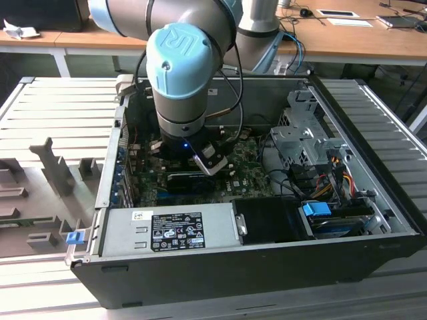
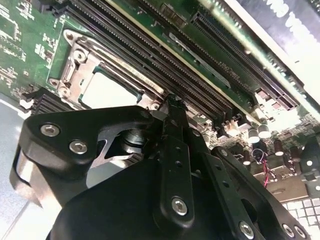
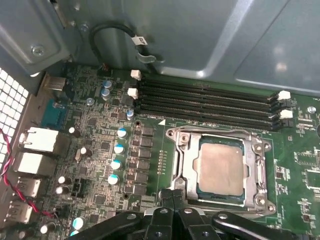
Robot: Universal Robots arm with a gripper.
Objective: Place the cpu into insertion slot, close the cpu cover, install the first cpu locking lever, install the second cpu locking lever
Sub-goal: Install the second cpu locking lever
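Observation:
The cpu [image 3: 220, 167] lies flat in the insertion slot [image 3: 261, 201] on the green board, its pale face showing. The cpu cover [image 3: 183, 150], a silvery frame, lies down around it with the chip showing through its window. My gripper [image 3: 172, 196] is shut, its black fingertips pressed together right at the socket's edge, with nothing visible between them. The second wrist view shows the same: the gripper [image 2: 172, 102] sits just beside the cpu [image 2: 106, 91] and the cover's rim [image 2: 82, 55]. In the exterior view the arm's wrist [image 1: 183, 73] reaches down into the open computer case.
Long black memory slots [image 3: 205, 102] run beside the socket. Capacitors [image 3: 117, 150] and rear ports [image 3: 37, 140] stand on its other side, under a looped black cable [image 3: 115, 35]. The grey power-supply box [image 1: 170, 230] and drive cage [image 1: 300, 133] hem in the board.

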